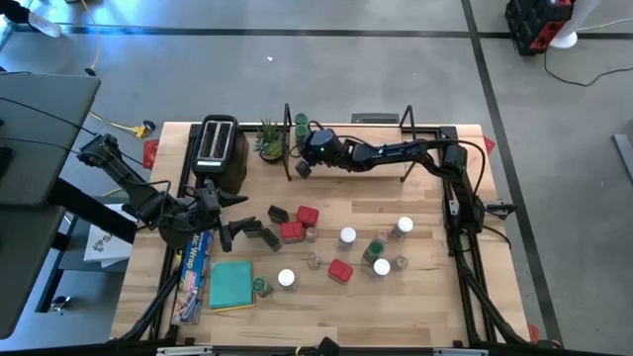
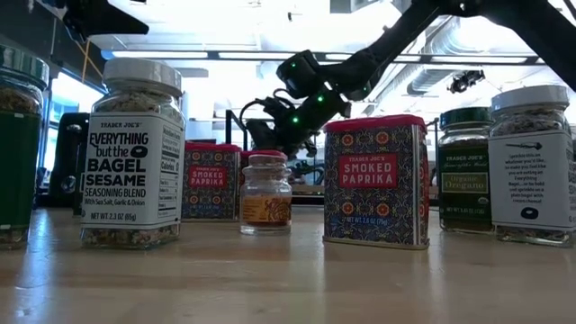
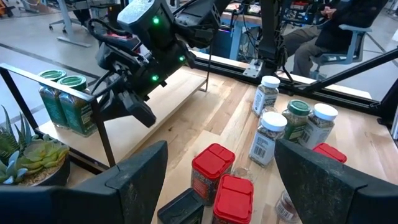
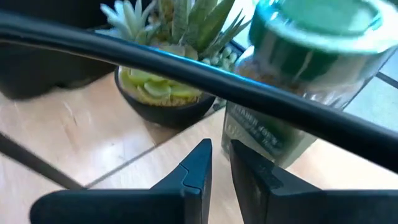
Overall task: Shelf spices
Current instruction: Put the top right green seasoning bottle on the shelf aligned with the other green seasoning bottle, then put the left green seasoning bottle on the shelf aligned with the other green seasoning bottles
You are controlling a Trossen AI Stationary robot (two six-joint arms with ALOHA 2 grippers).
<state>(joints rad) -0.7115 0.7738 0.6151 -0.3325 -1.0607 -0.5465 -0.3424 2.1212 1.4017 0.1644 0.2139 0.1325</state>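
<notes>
The shelf [image 3: 168, 99] holds two green-lidded jars [image 3: 65, 102], separable only in the left wrist view; right gripper [image 4: 214, 165] nearly closed, empty; left gripper [image 3: 217, 180] apart.

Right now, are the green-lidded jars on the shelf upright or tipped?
Upright: both green-lidded jars stand lids-up, side by side at the shelf end nearest the potted plant.

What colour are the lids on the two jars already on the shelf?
Green, both of them. The two jars on the shelf show best in the left wrist view.
</notes>
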